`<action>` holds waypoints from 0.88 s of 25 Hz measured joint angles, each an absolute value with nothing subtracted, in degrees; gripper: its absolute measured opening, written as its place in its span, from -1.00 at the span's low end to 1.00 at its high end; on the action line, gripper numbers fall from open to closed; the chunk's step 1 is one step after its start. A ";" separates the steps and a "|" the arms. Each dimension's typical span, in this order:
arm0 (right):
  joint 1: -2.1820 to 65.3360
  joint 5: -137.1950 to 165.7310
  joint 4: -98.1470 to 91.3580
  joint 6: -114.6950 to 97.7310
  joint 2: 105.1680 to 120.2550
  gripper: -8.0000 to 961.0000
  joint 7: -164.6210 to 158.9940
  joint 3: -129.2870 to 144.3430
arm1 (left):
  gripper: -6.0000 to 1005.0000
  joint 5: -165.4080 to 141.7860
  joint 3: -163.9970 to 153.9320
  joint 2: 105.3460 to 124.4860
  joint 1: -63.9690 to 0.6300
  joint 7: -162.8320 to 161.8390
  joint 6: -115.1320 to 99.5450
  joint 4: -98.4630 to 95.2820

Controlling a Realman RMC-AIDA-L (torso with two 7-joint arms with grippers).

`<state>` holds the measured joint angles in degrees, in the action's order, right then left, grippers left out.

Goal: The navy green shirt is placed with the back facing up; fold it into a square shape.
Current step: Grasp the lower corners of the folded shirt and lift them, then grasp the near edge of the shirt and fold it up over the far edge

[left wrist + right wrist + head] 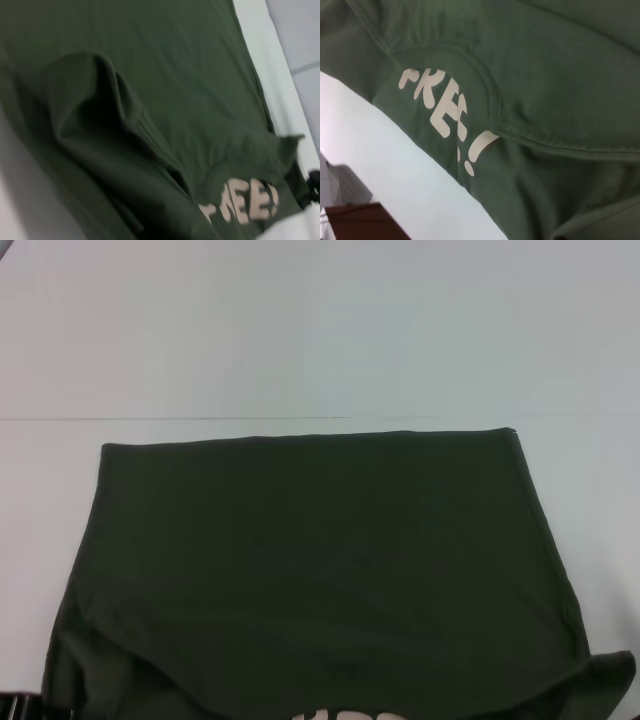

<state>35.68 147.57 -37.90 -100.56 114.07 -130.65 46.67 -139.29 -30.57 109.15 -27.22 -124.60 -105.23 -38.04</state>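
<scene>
The navy green shirt [310, 560] lies on the white table [300, 330], its straight folded edge at the far side. A curved flap lies over its near part, and the top of a pale print [345, 714] shows at the near edge. The left wrist view shows bunched folds of the shirt [100, 115] and the pale letters [245, 202]. The right wrist view shows the shirt's stitched seam curving around the letters [445, 110]. A dark part of my left gripper [14, 706] shows at the near left corner. A dark piece at the shirt's corner [314, 186] may be my right gripper.
Bare white table surrounds the shirt on the far side and both sides. A thin seam line [160, 419] crosses the table just beyond the shirt. A brown object [365, 222] lies past the table edge in the right wrist view.
</scene>
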 joint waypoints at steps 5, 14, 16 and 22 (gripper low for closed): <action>35.07 147.57 -37.87 -101.25 114.23 -0.89 -129.69 48.47 | -0.93 -143.05 -30.87 109.14 -27.59 -123.49 -108.84 -37.60; 34.56 147.58 -37.79 -102.11 114.75 -0.88 -128.59 50.40 | -0.93 -145.58 -31.22 109.06 -27.77 -121.45 -113.55 -37.03; 34.47 147.64 -37.79 -102.26 114.80 -0.87 -128.39 50.43 | -0.93 -145.58 -31.19 109.05 -27.67 -121.08 -113.89 -36.79; 34.31 147.32 -37.90 -102.27 114.84 -0.87 -128.15 48.43 | -0.93 -145.32 -28.79 109.03 -27.32 -120.60 -113.77 -36.93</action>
<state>34.31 147.32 -37.90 -102.27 114.84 -128.15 48.43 -145.32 -28.79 109.03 -27.32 -120.60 -113.77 -36.93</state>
